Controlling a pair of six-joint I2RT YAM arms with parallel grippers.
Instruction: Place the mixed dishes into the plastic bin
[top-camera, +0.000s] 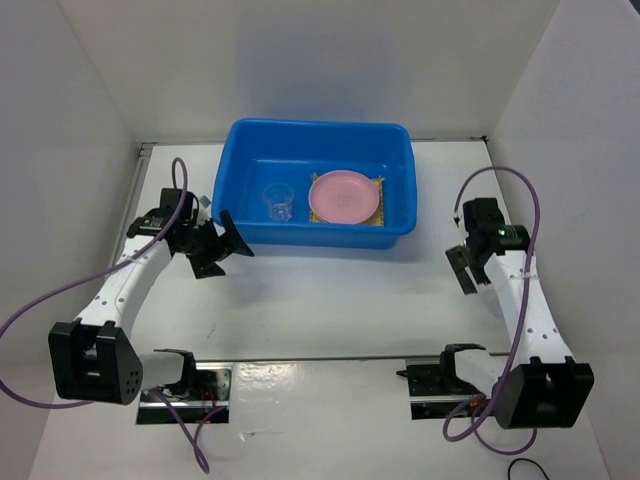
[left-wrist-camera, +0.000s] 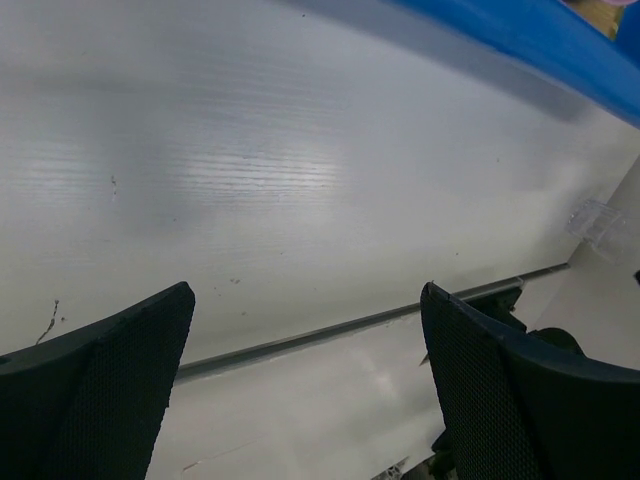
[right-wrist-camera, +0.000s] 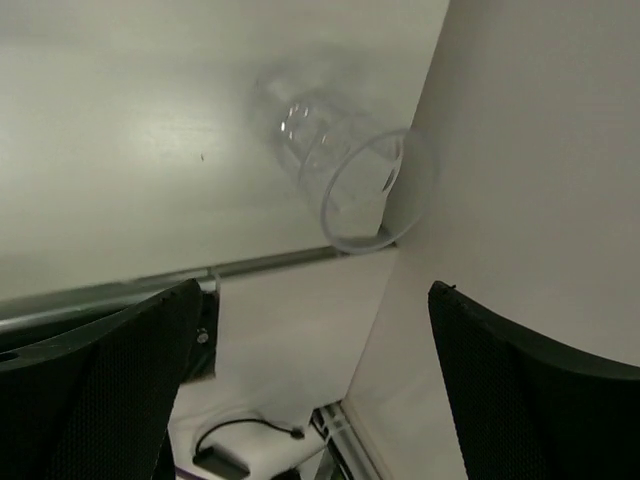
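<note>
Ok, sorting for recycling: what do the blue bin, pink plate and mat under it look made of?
Bin: glossy moulded plastic, judging by its sheen and rounded corners. Plate: smooth pink, probably plastic, possibly ceramic. Mat: yellowish, woven-looking, likely bamboo or straw.

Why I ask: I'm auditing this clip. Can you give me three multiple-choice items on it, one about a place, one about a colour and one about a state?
1. Where is the pink plate?
A. on the table
B. in the bin, on the woven mat
C. in a gripper
2. What colour is the bin?
A. blue
B. green
C. grey
3. How is the left gripper?
A. shut on a cup
B. shut on the plate
C. open, empty
Answers: 1 B, the top view shows it inside the bin's walls, over the mat; 2 A, its walls are bright blue; 3 C, its fingers stand wide apart with nothing between.
</note>
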